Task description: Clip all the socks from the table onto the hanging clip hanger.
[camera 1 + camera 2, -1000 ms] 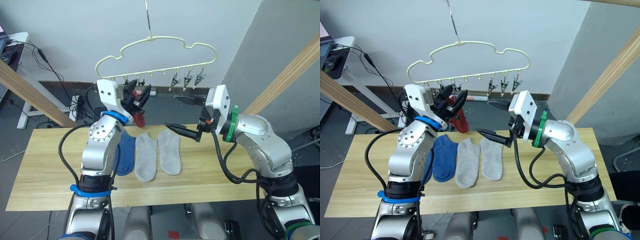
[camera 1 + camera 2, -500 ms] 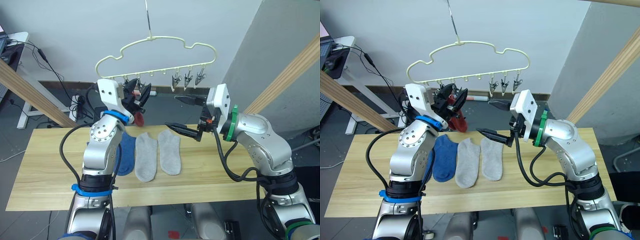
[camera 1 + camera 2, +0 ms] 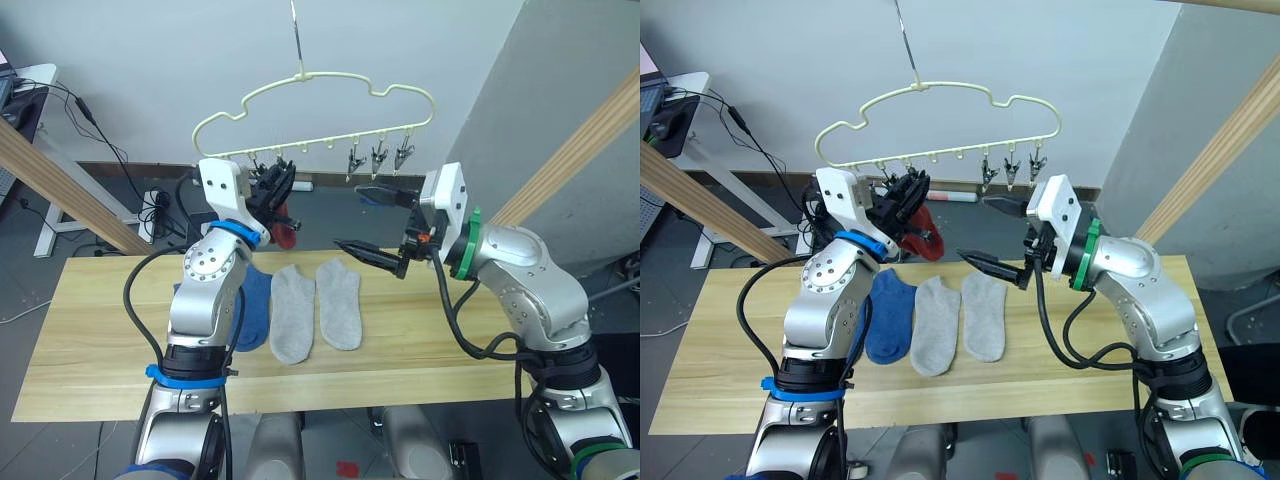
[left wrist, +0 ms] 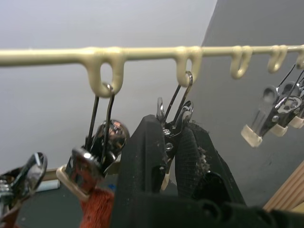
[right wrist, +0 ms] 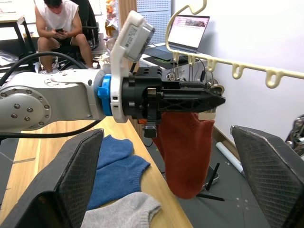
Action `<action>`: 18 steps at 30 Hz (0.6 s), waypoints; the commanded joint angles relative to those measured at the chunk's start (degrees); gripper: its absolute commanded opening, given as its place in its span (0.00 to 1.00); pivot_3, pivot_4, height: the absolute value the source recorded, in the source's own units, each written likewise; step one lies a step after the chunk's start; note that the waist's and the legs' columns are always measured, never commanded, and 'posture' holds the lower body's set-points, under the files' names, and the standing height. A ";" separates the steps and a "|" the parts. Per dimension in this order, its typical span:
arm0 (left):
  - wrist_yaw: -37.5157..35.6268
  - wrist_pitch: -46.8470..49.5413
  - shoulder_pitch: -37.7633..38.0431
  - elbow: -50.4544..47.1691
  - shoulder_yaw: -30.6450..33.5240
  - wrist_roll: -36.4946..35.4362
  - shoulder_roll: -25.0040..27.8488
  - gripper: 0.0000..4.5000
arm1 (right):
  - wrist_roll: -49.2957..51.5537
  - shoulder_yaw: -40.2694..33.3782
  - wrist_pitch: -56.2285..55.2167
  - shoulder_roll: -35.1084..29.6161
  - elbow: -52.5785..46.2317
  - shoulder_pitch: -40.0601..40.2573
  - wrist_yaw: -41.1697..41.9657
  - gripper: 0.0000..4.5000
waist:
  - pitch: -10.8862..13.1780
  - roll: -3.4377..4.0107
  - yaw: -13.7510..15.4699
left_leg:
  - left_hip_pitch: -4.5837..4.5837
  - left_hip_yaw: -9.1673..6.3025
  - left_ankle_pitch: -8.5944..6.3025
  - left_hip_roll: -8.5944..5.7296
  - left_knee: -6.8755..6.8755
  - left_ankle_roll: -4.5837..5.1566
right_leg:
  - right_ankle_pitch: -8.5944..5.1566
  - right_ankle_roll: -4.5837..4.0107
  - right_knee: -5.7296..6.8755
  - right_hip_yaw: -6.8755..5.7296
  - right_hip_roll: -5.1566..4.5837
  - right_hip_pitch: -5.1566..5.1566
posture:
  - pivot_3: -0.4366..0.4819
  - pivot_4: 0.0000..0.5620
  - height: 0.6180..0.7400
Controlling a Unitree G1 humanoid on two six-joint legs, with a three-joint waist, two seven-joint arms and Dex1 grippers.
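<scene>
The left gripper (image 4: 173,142) is pinching a clip (image 4: 175,121) on the hanger's (image 3: 310,85) left end, apparently beside a hanging red sock (image 5: 185,152), while the right gripper (image 3: 375,222) is gaping empty over the table (image 3: 90,330).

A white wall (image 3: 150,60) is running behind the setup, meeting a grey wall (image 3: 540,90) that is taking up the right side. Dark grey floor (image 3: 60,240) is showing beyond, with a dark skirting (image 3: 120,170) running along the base of the white wall. Two thick wooden poles are slanting in: one (image 3: 60,190) from the left, one (image 3: 580,140) from the right. A white desk (image 3: 35,80) is standing at far left, black cables (image 3: 95,130) trailing off it down to the floor. In the right wrist view, a person (image 5: 57,23) is sitting in a chair, and an open laptop (image 5: 187,33) is glowing on a desk beside the white wall.
</scene>
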 commanded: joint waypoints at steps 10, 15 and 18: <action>-3.65 1.40 0.08 -2.27 3.82 -7.83 -0.40 0.06 | 1.32 -0.10 0.26 0.01 -4.61 1.21 -0.64 1.00 | 0.00 0.00 -0.02 | 0.00 0.01 0.00 0.00 0.02 0.00 | 0.00 0.00 0.01 0.00 0.00 0.00 | 0.38 0.51 0.96; -5.41 2.22 0.40 -3.14 4.17 -10.03 0.26 0.06 | 0.82 0.71 -0.22 0.38 -4.46 1.22 -0.61 1.00 | 0.00 0.00 -0.03 | 0.00 0.00 0.00 0.00 0.01 0.00 | 0.00 0.00 0.01 0.00 0.00 0.00 | 0.38 0.51 0.96; -5.79 3.37 0.69 -3.70 4.34 -11.23 0.51 0.06 | 0.62 1.07 -0.31 0.67 -4.47 1.30 -0.79 1.00 | 0.00 0.00 -0.03 | 0.00 0.01 0.00 0.00 0.01 0.00 | 0.00 0.00 0.01 0.00 0.00 0.00 | 0.38 0.52 0.96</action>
